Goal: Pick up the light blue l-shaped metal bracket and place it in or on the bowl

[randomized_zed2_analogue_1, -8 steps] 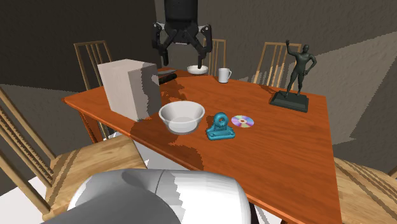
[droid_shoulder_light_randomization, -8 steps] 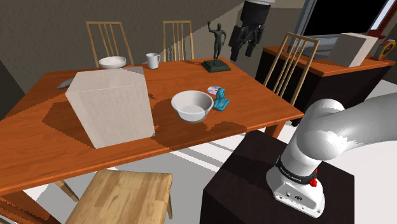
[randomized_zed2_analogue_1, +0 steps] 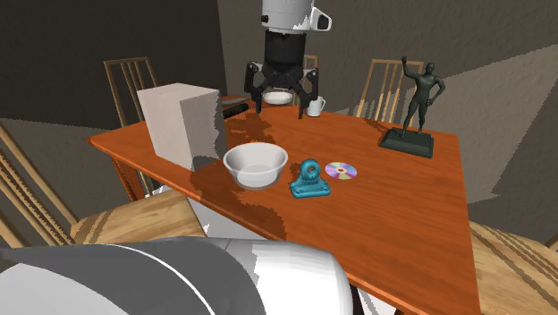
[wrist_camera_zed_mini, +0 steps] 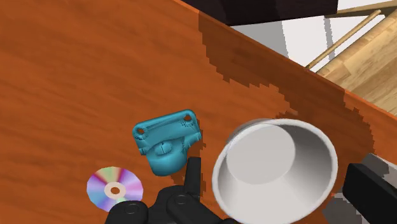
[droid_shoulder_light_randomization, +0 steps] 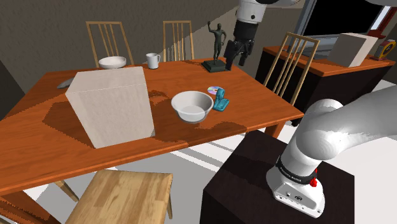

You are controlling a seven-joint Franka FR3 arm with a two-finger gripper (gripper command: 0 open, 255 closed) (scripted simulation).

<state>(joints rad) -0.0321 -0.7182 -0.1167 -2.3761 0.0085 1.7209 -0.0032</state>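
Note:
The teal L-shaped bracket (droid_shoulder_light_randomization: pixel 220 100) (randomized_zed2_analogue_1: pixel 309 178) (wrist_camera_zed_mini: pixel 167 139) stands on the wooden table, close beside a white bowl (droid_shoulder_light_randomization: pixel 192 105) (randomized_zed2_analogue_1: pixel 256 165) (wrist_camera_zed_mini: pixel 251 159) and apart from it. My black gripper (droid_shoulder_light_randomization: pixel 235 57) (randomized_zed2_analogue_1: pixel 279 103) (wrist_camera_zed_mini: pixel 275 170) hangs open well above the table with nothing between its fingers. In the wrist view it looks down on the bowl, and the bracket lies just outside one finger (wrist_camera_zed_mini: pixel 191 178). In the shoulder view the gripper hangs just right of the dark statue.
A large pale box (droid_shoulder_light_randomization: pixel 111 105) (randomized_zed2_analogue_1: pixel 183 123) stands on the table near the bowl. A shiny disc (droid_shoulder_light_randomization: pixel 214 90) (randomized_zed2_analogue_1: pixel 341 171) (wrist_camera_zed_mini: pixel 114 188) lies by the bracket. A dark figure statue (droid_shoulder_light_randomization: pixel 217 46) (randomized_zed2_analogue_1: pixel 418 103), a mug (droid_shoulder_light_randomization: pixel 153 60) and a second bowl (droid_shoulder_light_randomization: pixel 112 62) stand along the far side. Chairs surround the table.
The gripper has come down toward the table and shifted over the bowl and bracket, still open. Nothing on the table has moved.

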